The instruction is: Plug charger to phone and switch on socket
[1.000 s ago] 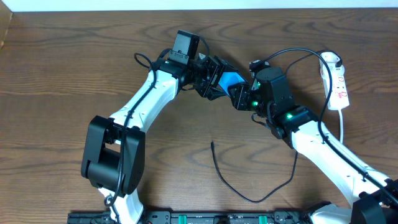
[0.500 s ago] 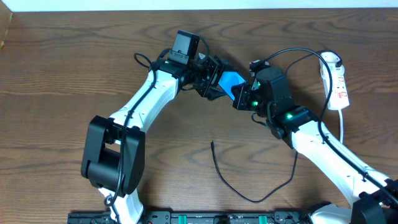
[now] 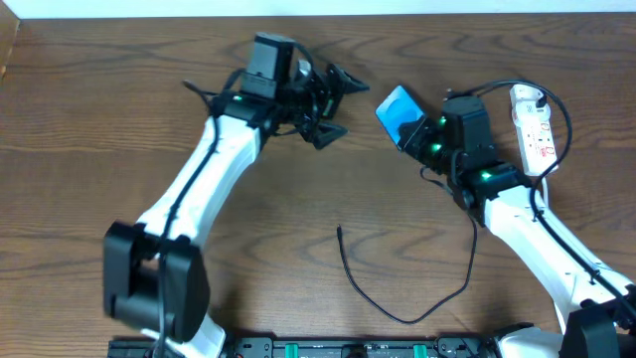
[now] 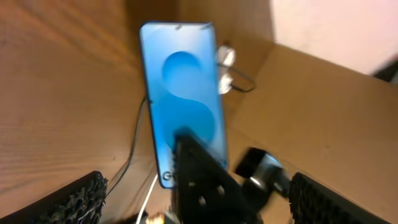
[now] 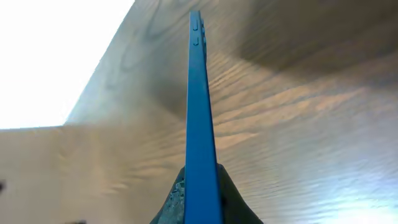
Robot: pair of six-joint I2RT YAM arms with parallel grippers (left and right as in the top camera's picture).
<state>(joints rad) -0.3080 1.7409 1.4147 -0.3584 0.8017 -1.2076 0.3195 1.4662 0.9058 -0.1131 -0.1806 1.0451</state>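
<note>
Phone (image 3: pixel 397 109) is off the desk (image 3: pixel 99 149), right of centre near the top of the overhead, tilted. The right gripper (image 3: pixel 412 129) has it clamped at the lower end. The right wrist view shows it edge-on, jaws pinched on both faces. The left gripper (image 3: pixel 343 107) is at upper centre with its jaws wide apart, nothing between them, clear of the phone.

Charger (image 3: pixel 402 320) lies slack at lower centre, and its connector tip (image 3: pixel 339 231) is loose at mid-frame, well apart from the phone. Socket (image 3: pixel 537 134) is at the upper right edge; I can't read the switch.

My read: you're at the present-the-phone step, and plugging hasn't begun. Next, bring the left gripper to the phone's free end and grip it. Watch out: the side buttons are at the far end, so the port end is probably the one inside the right jaws. You may need to regrip before plugging in.
</note>
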